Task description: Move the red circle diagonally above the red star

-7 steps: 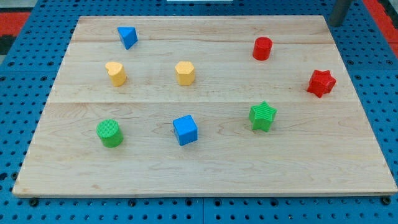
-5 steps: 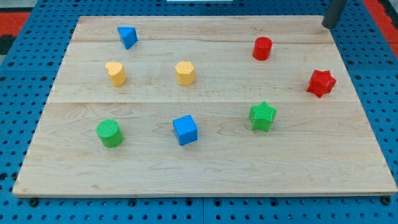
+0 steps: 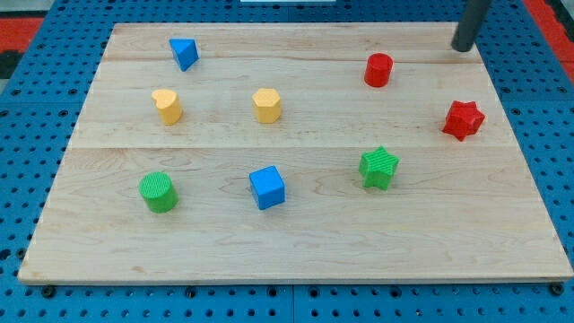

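Observation:
The red circle [image 3: 378, 69] stands on the wooden board [image 3: 296, 242] in the upper right part. The red star [image 3: 463, 119] sits lower and further to the view's right, near the board's right edge. My tip [image 3: 461, 48] is at the board's top right, to the right of and slightly above the red circle, and well above the red star. It touches no block.
A blue triangle [image 3: 184, 53] is at the top left. A yellow heart [image 3: 167, 105] and a yellow hexagon [image 3: 266, 105] sit below it. A green circle [image 3: 158, 192], a blue cube [image 3: 267, 187] and a green star [image 3: 378, 167] lie across the lower half.
My tip has moved down and to the view's left, from the board's top right corner onto the board towards the red circle. No block has moved.

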Available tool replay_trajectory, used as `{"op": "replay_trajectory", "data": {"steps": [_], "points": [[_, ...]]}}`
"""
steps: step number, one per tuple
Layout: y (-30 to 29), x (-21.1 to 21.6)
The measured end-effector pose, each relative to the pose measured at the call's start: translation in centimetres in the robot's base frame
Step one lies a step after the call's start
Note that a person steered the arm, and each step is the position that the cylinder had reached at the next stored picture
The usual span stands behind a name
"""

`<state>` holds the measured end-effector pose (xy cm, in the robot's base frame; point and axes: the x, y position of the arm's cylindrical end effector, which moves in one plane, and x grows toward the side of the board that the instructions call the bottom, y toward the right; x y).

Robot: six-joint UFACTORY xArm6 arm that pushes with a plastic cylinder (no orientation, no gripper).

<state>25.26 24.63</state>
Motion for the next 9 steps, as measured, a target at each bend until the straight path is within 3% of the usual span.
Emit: {"op": "replay_trajectory", "data": {"steps": [2,5,7,8,9], "points": [[-9.2,1.0],[-9.7,3.5],[-15.0,2.5],[-16.8,4.7],[-14.7,5.8]]}}
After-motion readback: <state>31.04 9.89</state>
